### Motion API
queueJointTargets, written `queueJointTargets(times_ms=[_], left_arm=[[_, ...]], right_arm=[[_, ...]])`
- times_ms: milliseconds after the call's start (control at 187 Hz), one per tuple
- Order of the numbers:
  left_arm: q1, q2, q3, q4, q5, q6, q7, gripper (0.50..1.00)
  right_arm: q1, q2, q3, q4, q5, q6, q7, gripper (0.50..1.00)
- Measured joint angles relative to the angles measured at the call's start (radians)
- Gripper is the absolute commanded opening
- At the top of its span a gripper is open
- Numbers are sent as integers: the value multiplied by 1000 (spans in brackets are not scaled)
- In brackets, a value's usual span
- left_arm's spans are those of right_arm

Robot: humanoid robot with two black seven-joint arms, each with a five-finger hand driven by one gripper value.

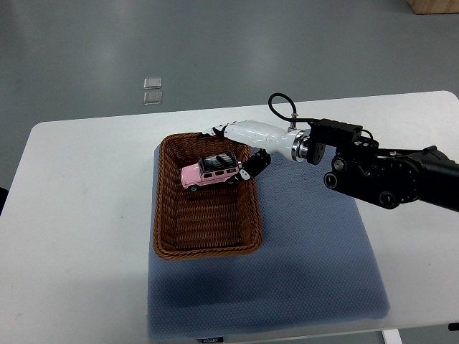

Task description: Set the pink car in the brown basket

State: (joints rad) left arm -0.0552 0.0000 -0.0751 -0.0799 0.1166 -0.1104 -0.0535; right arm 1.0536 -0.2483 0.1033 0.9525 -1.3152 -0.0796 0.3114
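Pink car point(210, 170) beside right hand point(240, 147), in basket point(206, 247)

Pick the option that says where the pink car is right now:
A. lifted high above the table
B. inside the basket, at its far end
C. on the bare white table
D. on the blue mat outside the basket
B: the car sits inside the basket, at its far end, with the right hand at it.

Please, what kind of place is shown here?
Probably a robot lab or test room: a plain white table on a bare grey floor, a blue-grey mat, and one brown wicker basket set for practice.
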Motion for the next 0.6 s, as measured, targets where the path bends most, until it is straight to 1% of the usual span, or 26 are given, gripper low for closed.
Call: queueJointTargets(times_ms=[118, 198, 278, 401, 599], left_arm=[[0, 0, 0, 0, 0, 0, 0, 1000], [0, 0, 0, 0, 0, 0, 0, 1000], [0, 0, 0, -1, 0, 0, 0, 1000], [0, 0, 0, -1, 0, 0, 0, 1000], [0, 0, 0, 0, 0, 0, 0, 1000]], right_arm=[[-9, -11, 36, 0, 22, -36, 0, 911], [-25, -17, 94, 0, 70, -81, -1, 911], [-47, -37, 165, -1, 139, -105, -5, 911], [-101, -65, 289, -2, 275, -113, -24, 911], [-224, -75, 499, -22, 468, -120, -89, 911]])
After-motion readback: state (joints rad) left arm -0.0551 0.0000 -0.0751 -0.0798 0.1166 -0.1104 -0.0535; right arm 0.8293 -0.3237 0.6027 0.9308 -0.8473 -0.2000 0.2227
